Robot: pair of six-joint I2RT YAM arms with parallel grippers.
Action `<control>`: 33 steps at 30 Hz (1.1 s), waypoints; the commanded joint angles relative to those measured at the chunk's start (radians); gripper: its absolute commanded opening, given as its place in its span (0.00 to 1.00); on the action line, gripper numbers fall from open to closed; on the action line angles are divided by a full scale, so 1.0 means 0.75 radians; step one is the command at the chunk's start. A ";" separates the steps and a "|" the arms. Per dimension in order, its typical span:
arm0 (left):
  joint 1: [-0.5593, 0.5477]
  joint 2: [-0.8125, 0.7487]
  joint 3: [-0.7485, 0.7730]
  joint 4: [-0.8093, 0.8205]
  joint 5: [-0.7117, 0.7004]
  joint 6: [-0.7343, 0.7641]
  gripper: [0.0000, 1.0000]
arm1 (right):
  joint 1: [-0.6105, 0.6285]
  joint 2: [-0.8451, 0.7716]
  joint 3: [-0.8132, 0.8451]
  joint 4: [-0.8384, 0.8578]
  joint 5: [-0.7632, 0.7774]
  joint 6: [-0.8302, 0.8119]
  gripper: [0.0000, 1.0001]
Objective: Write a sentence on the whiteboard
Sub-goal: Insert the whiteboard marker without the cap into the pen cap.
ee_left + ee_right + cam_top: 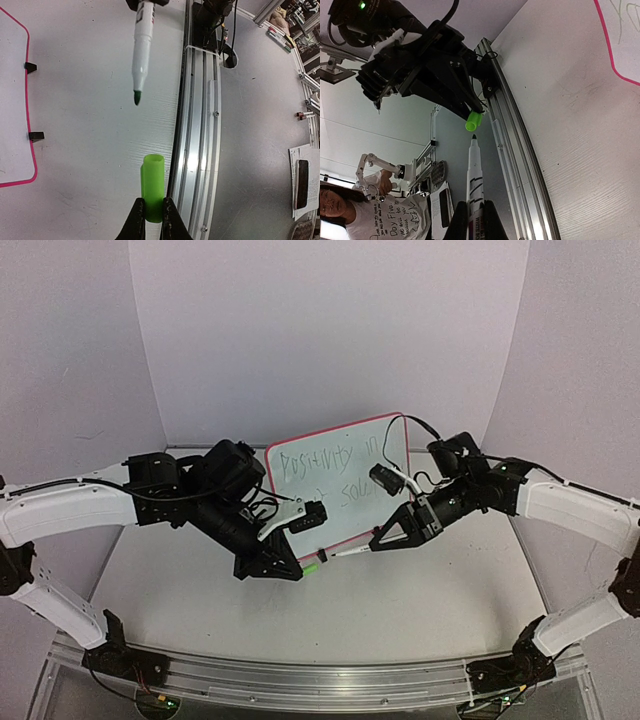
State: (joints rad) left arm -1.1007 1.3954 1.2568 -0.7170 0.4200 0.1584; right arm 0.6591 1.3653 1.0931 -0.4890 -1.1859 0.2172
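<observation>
The whiteboard (pixel 390 435) stands on the tabletop (pixel 400 610) beyond both grippers, on their far side. The sentence (pixel 325 462) runs across it in two green lines, and the left wrist hides part of the lower line. Writing looks finished, so the step in hand is probably capping the pen.

The two grippers face each other in front of the board. The right gripper (pixel 474 220) is clamped on the marker (pixel 474 175) around its middle, with the barrel running straight out ahead and the green tip leading. The left gripper (pixel 153 212) pinches the closed end of the cap (pixel 153 187), whose open mouth points back at that tip.

Tip and mouth are near but apart, with a short gap between them. From the right wrist the axes look almost in line. From the left wrist the tip sits slightly to the left of the cap's axis, so a small sideways correction seems needed before pushing together.
</observation>
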 commanded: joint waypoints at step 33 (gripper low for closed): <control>-0.017 0.073 0.100 -0.053 0.095 0.104 0.00 | 0.102 0.160 0.101 -0.005 -0.084 -0.095 0.00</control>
State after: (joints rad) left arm -1.1028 1.4390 1.2761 -0.7439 0.4695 0.2138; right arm 0.7256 1.4737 1.1248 -0.4950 -1.2263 0.1662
